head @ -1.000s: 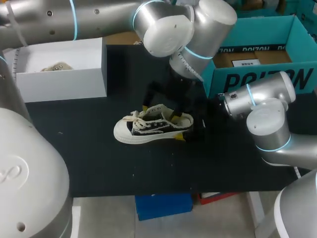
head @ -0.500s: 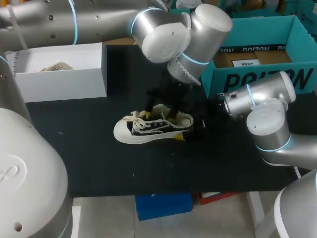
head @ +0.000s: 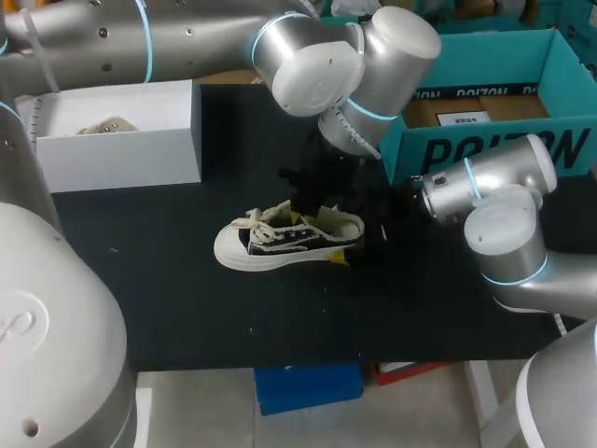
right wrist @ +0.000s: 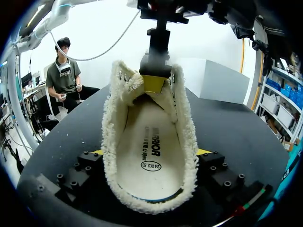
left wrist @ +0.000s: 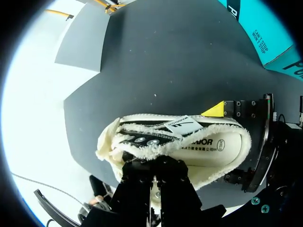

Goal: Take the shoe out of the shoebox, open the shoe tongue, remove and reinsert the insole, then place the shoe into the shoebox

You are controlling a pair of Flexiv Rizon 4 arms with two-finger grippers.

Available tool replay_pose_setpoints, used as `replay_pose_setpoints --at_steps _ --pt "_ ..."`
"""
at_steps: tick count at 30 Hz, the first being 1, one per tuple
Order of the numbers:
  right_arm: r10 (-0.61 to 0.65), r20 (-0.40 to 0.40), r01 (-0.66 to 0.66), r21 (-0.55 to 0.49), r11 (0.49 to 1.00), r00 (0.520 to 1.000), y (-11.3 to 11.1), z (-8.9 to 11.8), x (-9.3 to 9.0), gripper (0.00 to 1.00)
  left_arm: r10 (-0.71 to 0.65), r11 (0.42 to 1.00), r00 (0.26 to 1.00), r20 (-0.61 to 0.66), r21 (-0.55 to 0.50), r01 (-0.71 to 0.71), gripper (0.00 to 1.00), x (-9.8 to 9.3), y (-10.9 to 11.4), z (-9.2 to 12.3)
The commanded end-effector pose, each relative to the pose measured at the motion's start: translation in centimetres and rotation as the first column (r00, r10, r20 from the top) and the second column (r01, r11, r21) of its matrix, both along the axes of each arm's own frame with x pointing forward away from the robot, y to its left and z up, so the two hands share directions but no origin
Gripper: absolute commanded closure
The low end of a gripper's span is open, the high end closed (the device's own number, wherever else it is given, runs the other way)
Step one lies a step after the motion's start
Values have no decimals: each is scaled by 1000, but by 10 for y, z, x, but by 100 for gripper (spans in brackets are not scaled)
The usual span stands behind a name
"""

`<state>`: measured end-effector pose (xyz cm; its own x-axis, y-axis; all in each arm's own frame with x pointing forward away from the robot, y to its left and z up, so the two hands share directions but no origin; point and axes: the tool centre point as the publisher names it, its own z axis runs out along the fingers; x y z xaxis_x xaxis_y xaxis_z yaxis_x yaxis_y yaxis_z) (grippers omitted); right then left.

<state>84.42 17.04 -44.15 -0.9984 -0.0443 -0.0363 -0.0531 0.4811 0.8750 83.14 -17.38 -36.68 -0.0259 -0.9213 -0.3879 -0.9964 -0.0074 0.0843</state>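
On the table (head: 187,280), shoe (head: 280,238) near white shoebox (head: 121,159), pale item (head: 104,125) inside

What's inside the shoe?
The pale insole lies inside the shoe, with print on it showing. The left gripper dips in at the front. The toe part past it is covered, so I cannot see there.

Table (head: 187,308) is covered w/ a black matte mat, spread across the mid. of the scene. A few pale specks are seen on its near part. At far right, a teal cardboard box (head: 494,56), open-topped w/ dark print, is set.
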Motion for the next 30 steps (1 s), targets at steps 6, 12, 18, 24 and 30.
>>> replay_pose_setpoints --at_steps 6,12,18,24,30 --pt "-2 0 2 -1 1000 1000 2 -3 0 100 -5 1000 1000 27 -23 5 100 -2 5 18" --pt "-2 0 2 -1 1000 1000 2 -3 0 100 -11 999 998 59 -38 14 100 -4 10 32" --pt "-2 0 2 -1 1000 1000 2 -3 0 100 -3 998 995 96 -69 10 100 -4 19 47" --pt "-2 0 2 -1 1000 1000 2 -3 0 100 15 995 993 121 -103 -3 100 -3 30 59" --pt "-2 0 2 -1 1000 1000 2 -3 0 100 17 993 991 131 -120 -1 100 -3 41 62"
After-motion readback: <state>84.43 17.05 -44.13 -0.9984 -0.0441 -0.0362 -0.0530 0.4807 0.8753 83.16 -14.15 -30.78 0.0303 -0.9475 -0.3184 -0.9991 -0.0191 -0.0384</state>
